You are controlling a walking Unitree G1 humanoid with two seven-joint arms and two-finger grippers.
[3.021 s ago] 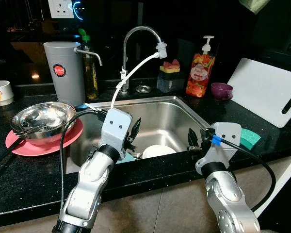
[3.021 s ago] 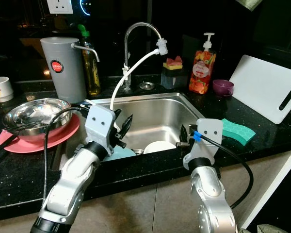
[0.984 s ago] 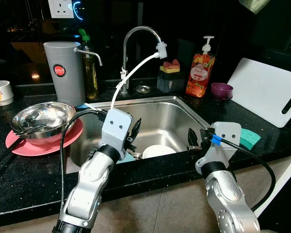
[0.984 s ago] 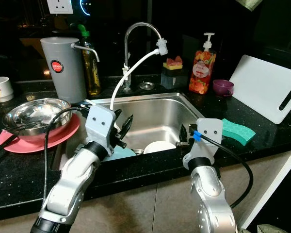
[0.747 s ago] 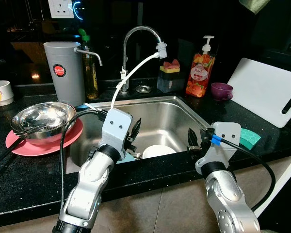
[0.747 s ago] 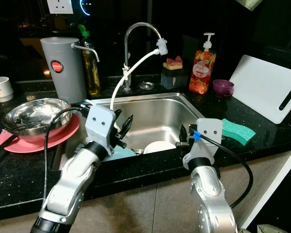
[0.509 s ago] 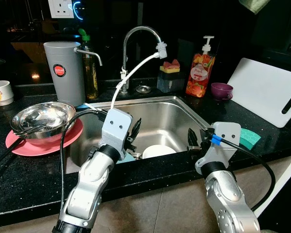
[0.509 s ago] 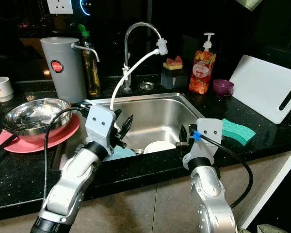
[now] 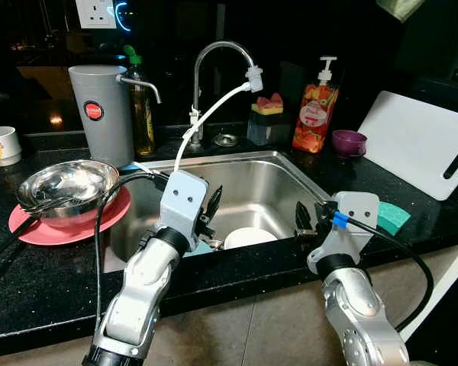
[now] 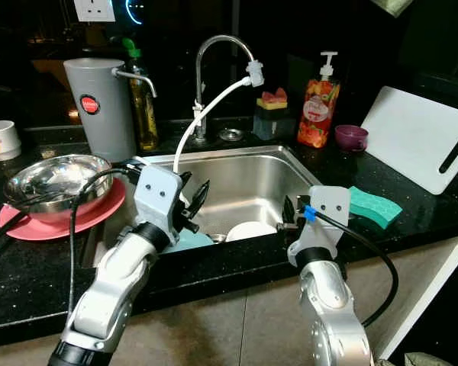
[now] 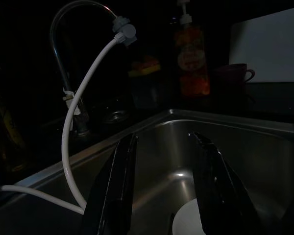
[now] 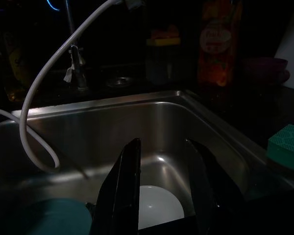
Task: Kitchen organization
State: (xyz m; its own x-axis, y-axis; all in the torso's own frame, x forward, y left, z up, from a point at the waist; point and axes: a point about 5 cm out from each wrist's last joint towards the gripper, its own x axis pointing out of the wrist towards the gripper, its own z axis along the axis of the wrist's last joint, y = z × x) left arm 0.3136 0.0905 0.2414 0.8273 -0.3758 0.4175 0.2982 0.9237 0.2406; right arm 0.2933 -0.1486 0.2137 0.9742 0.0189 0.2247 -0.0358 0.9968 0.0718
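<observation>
The robot is standing at a shiny steel sink point(image 9: 278, 174) set in a black speckled counter point(image 9: 46, 267). Its left gripper point(image 9: 211, 207) is hanging over the front left part of the sink, with its two black fingers a little apart and nothing between them. Its right gripper point(image 9: 308, 219) is sitting at the front right edge of the sink, fingers also parted and holding nothing. Down in the sink a round white plate point(image 9: 249, 237) is lying near the front, and a round teal plate point(image 10: 185, 242) is lying just beside it, under the left gripper. On the counter to the left, a shiny metal bowl point(image 9: 65, 187) is resting on a flat pink plate point(image 9: 30, 226). I think the robot is getting ready to reach in for a dish. Next it likely needs to dip one gripper down, close on a plate's edge, and lift it out slowly so it is not slipping or banging the sink wall.
</observation>
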